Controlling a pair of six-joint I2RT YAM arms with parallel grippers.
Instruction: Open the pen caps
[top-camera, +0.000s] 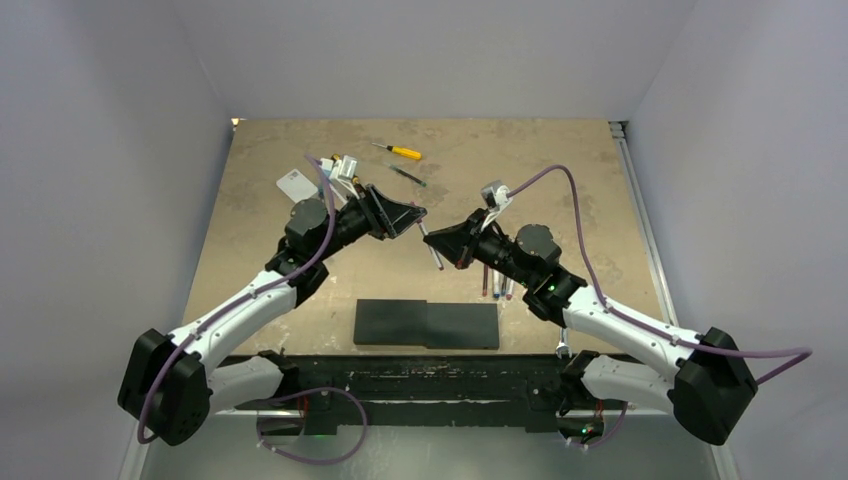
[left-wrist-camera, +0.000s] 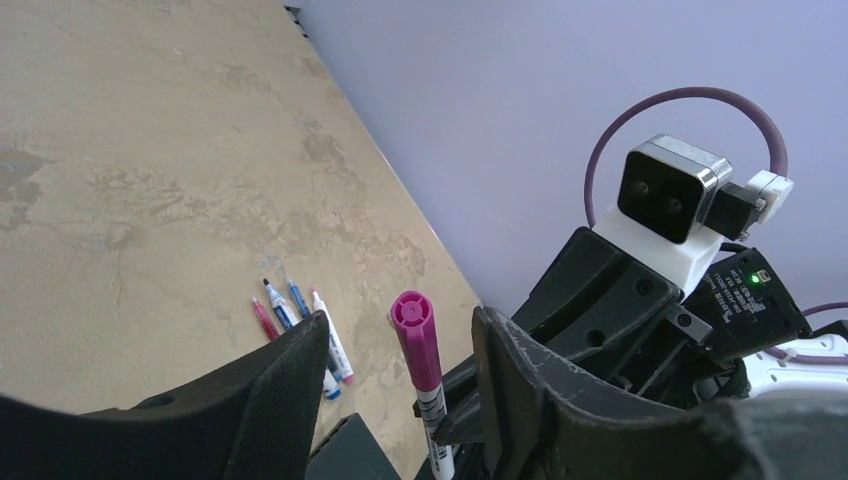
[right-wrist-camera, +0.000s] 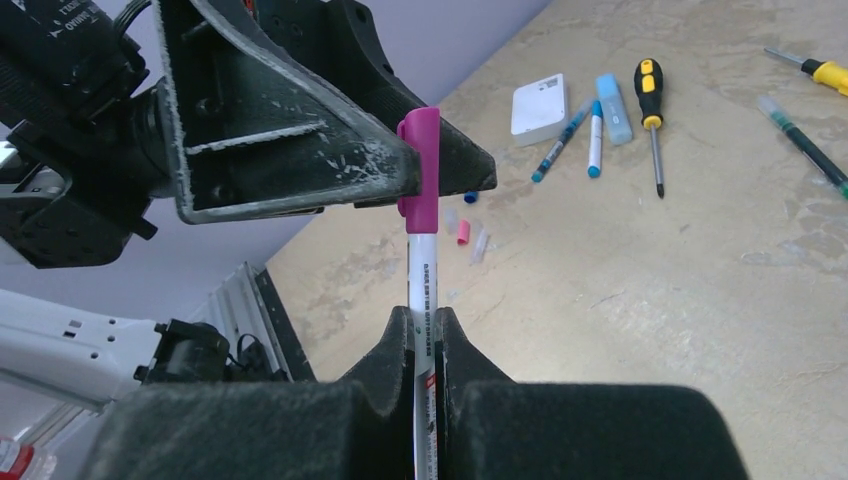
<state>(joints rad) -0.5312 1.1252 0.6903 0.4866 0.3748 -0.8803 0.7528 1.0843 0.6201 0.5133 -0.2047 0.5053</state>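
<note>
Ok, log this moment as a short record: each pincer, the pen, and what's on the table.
Right pincer: shut on the white barrel of the pen
Left pincer: open, one finger either side of the magenta cap
Cap state: on the pen, not yet off
Table: loose caps, other pens, black-and-yellow screwdriver

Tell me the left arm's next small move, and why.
Probably close the left fingers on the magenta cap. In the left wrist view it stands between them with a gap on either side, and the right fingers are shut on the pen barrel below it, so a grip on the cap likely has to come before any pull.
</note>
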